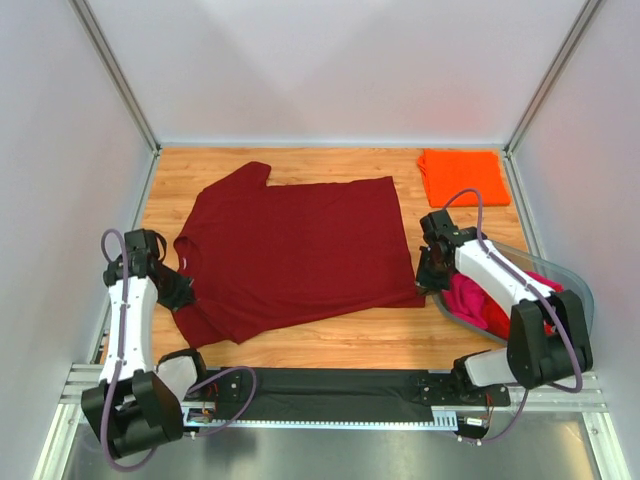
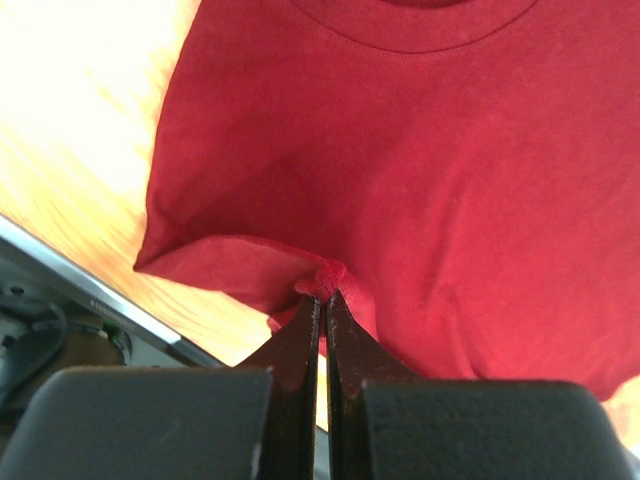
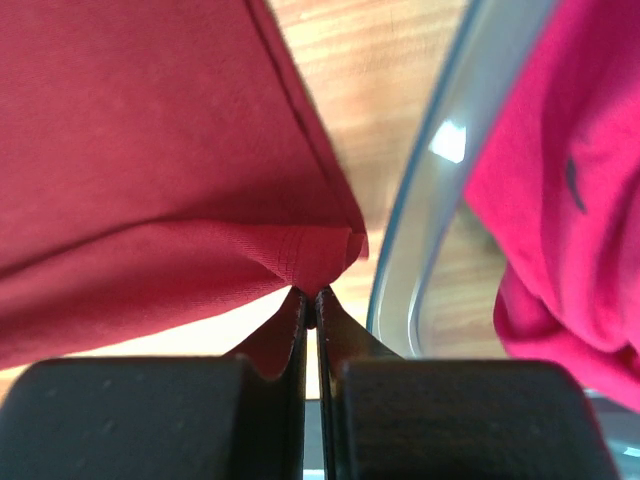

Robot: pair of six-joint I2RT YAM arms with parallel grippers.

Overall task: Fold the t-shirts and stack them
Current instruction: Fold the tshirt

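On the table (image 1: 300,345), maroon t-shirt (image 1: 300,250), left gripper (image 2: 322,300) pinching sleeve (image 2: 230,265), right gripper (image 3: 308,298) pinching hem corner (image 3: 320,250).

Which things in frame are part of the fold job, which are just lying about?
Job: dark maroon cloth t-shirt, spread flat, pinched by left pincer and right pincer; folded bright orange cloth t-shirt; crumpled magenta-pink cloth shirt.
Lying about: grey translucent plastic tub; wooden tabletop.

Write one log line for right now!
left gripper: shut on maroon shirt | right gripper: shut on maroon shirt corner | orange shirt: folded
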